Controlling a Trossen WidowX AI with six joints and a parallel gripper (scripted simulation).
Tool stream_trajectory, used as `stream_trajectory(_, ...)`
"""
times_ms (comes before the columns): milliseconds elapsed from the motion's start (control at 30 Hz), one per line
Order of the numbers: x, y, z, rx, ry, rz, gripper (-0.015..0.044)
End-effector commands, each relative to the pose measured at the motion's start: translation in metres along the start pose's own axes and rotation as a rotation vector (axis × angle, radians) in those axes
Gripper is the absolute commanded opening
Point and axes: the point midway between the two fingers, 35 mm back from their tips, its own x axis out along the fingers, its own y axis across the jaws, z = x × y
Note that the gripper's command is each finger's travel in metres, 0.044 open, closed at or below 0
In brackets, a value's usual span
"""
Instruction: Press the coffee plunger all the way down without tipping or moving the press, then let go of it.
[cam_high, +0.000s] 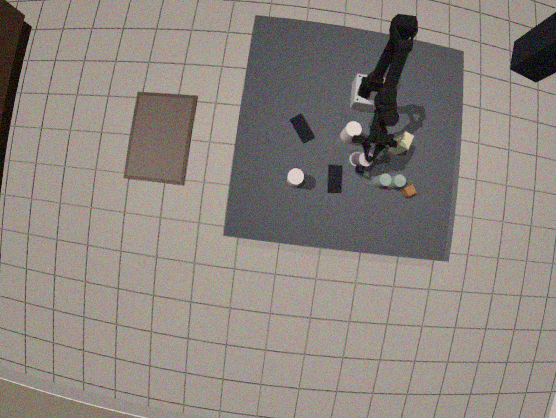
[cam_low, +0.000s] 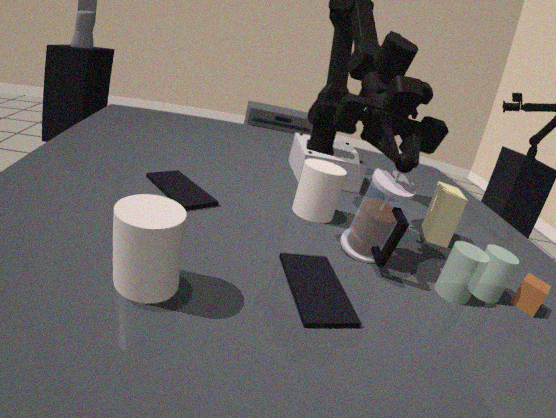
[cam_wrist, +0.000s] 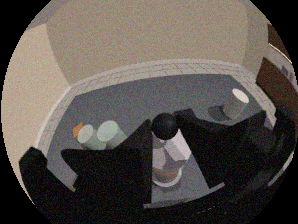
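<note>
Near foreground: white cylinder (cam_low: 149, 247), black slab (cam_low: 318, 289) lying flat. Mid-table: coffee press (cam_low: 376, 220) standing upright at the slab's 1 o'clock, handle facing 5 o'clock. Directly above it: gripper (cam_low: 403, 167) pointing down, clamping the plunger knob (cam_wrist: 164, 123). Beyond: second white cylinder (cam_low: 319, 189) sitting at the press's 10 o'clock.

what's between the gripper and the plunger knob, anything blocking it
Nothing visible. The gripper is shut on the plunger knob, just above the lid of the coffee press. The white cylinder and yellow block stand beside it, apart.
</note>
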Motion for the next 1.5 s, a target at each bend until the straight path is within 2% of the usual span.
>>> stream_trajectory(0, 0.0035, 0.0000, -0.0084, -0.006, 0.033, 0.001, 0.0114)
stream_trajectory(1200, 0.0059, 0.0000, -0.0012, -0.001, 0.018, 0.000, 0.0114)
stream_trajectory(1467, 0.0059, 0.0000, -0.0012, -0.001, 0.018, 0.000, 0.0324)
